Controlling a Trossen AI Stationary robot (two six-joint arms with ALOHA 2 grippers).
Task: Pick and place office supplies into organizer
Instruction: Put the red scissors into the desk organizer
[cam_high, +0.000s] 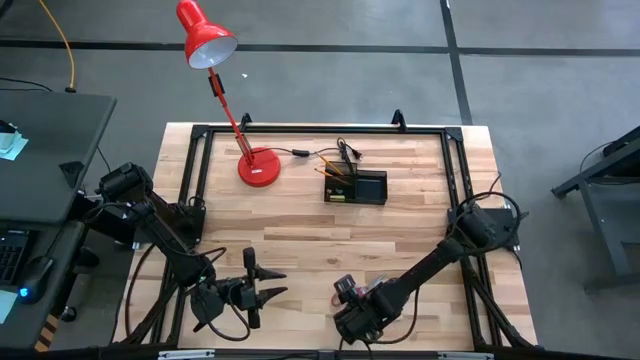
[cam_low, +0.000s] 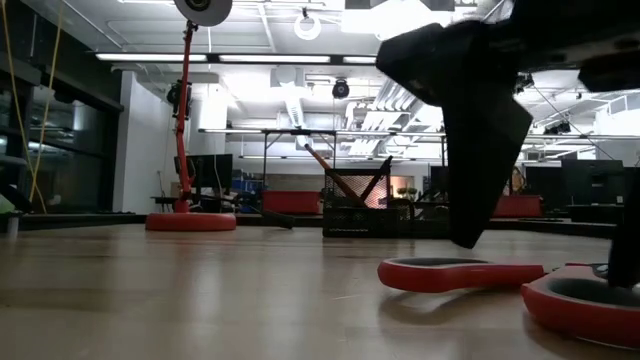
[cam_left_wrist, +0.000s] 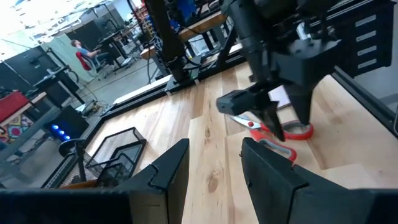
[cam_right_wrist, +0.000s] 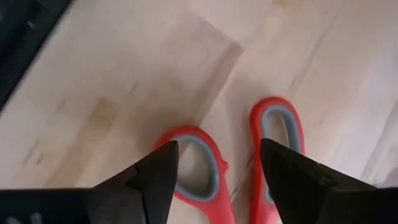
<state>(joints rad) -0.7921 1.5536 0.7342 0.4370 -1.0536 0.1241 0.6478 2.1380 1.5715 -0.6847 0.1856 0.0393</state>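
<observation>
The bench (cam_high: 300, 225) carried the red lamp (cam_high: 258, 166) and the black organizer (cam_high: 356, 187) far beyond both pincers. The right pincer (cam_right_wrist: 214, 168) hung wide open, gripping nothing, directly above the red-handled scissors (cam_right_wrist: 273, 140), which lay flat on the wood beneath it. The left pincer (cam_high: 268, 283) waited open and empty, just beside the right one.

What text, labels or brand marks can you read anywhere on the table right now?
None can be read.
Scissors: red handles, no marking visible.
Organizer: no label can be made out.
Lamp: no lettering visible.
Room behind the table in the low view: any signs are too blurred to read.
</observation>
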